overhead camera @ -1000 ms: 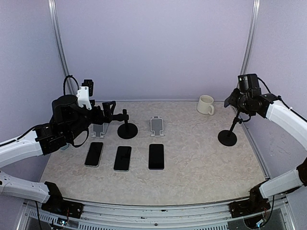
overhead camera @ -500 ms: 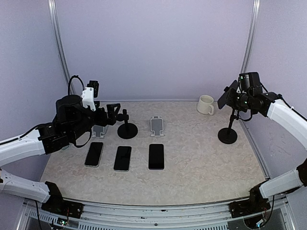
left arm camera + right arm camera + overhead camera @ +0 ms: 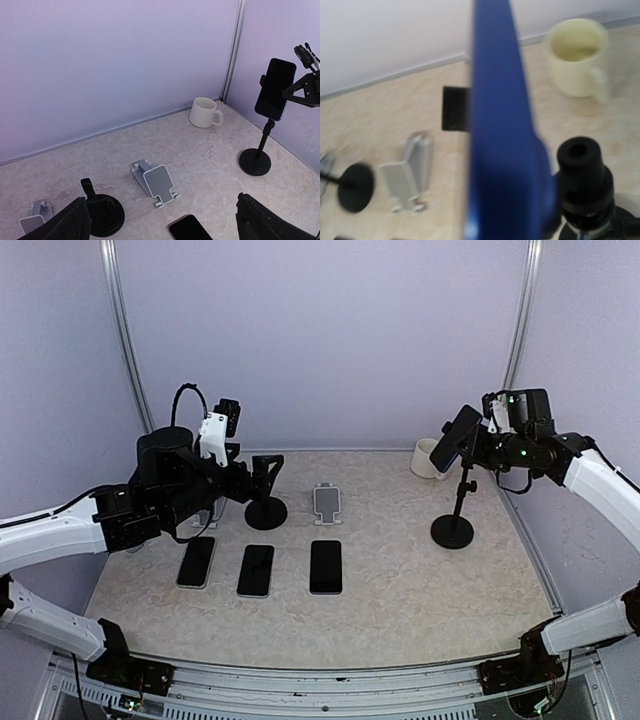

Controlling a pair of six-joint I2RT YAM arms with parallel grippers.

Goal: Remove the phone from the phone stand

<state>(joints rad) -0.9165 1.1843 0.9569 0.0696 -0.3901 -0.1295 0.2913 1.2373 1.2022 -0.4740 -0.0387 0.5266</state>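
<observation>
Phone stand (image 3: 452,531) has slid left from the right edge of the frame, dragged along with the right gripper (image 3: 478,443). Phone (image 3: 456,438) is clamped upright at the stand's top, right of centre, near the mug (image 3: 427,457). Right fingers sit at the phone's side; can't tell if they grip it. Left gripper (image 3: 262,475) is raised at left, fingers wide and holding nothing.

Counted 4 phones: 3 flat on counter (image 3: 420,600) (left phone (image 3: 196,561), middle phone (image 3: 255,570), right phone (image 3: 325,566)) plus clamped phone (image 3: 455,438). Pole stands were 2: left black stand (image 3: 265,512), right black stand (image 3: 452,531). Folding stands were 2: left grey stand (image 3: 32,216), centre grey stand (image 3: 327,501). Mug (image 3: 204,112): 1.
</observation>
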